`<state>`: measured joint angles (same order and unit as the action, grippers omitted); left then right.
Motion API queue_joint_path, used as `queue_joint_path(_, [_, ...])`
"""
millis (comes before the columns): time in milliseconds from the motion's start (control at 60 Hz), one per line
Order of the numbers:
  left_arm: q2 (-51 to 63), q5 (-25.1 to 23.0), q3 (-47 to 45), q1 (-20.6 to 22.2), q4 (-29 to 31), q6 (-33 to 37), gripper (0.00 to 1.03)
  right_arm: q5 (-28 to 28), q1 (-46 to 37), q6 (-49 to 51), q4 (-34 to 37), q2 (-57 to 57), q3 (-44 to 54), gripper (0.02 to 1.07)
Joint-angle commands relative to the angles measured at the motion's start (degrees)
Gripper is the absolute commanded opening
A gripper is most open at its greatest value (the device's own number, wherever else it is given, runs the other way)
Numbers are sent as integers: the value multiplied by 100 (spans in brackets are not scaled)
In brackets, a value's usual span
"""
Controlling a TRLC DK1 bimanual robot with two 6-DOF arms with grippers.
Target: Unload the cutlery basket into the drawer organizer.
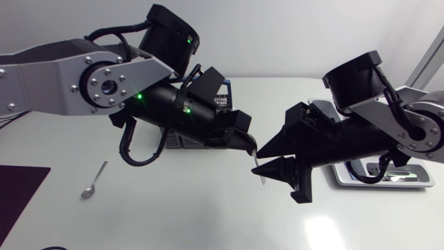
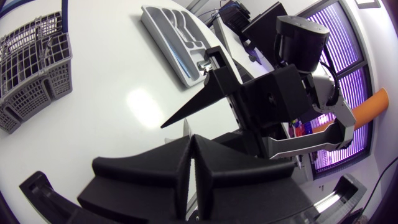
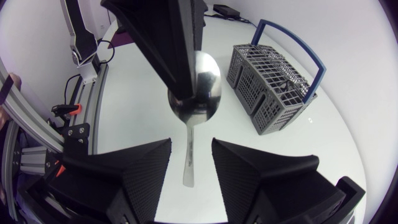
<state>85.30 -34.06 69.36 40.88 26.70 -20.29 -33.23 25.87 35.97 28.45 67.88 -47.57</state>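
Observation:
A metal spoon (image 3: 199,87) hangs in the air above the table's middle, bowl up and handle down. My left gripper (image 1: 251,147) is shut on its bowl, and its black fingers (image 3: 171,43) pinch the bowl from above in the right wrist view. My right gripper (image 3: 191,146) is open, with a finger on each side of the handle and a gap to both. The same spoon (image 1: 260,170) shows between the two grippers in the head view. The grey cutlery basket (image 3: 273,87) with a blue handle stands behind my left arm. A white drawer organizer (image 1: 416,182) lies at the right.
A second spoon (image 1: 92,182) lies on the table at the left, near a dark mat (image 1: 21,191). The basket (image 2: 34,68) and organizer (image 2: 168,37) stand well apart, with bare white tabletop between them. Both arms crowd the table's middle.

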Motion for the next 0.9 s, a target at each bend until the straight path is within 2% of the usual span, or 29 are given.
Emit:
queue_joint_path(0, [92, -74, 16, 78, 28, 131, 4, -69, 68, -195, -85, 112, -147, 38])
queue_joint_path(117, [92, -83, 16, 95, 64, 131, 4, -60, 76, -248, -164, 164, -147, 37])
queue_joint_path(233, [84, -83, 16, 86, 72, 140, 4, -52, 76, -257, -208, 235, -138, 16])
queue_joint_path(500, [75, -83, 60, 34, 116, 131, 5, -69, 76, -239, -129, 200, -68, 10])
queue_joint_path(550, [75, -92, 77, 7, 116, 113, 13, -69, 76, -239, -120, 191, -59, 8])
queue_joint_path(617, [75, -320, 165, -116, 222, 69, 33, -78, 76, -239, -94, 164, -42, 8])
queue_joint_path(700, [84, -408, 236, -230, 239, 17, 43, -78, 76, -230, -67, 129, 11, 8])
queue_joint_path(733, [84, -408, 262, -274, 239, -10, 51, -78, 76, -222, -50, 112, 37, 8])
queue_joint_path(833, [84, -426, 376, -494, 231, -133, 64, -78, 59, -178, 3, 77, 99, 8])
queue_joint_path(883, [84, -426, 411, -590, 195, -238, 66, -60, 41, -169, 29, 68, 117, 8])
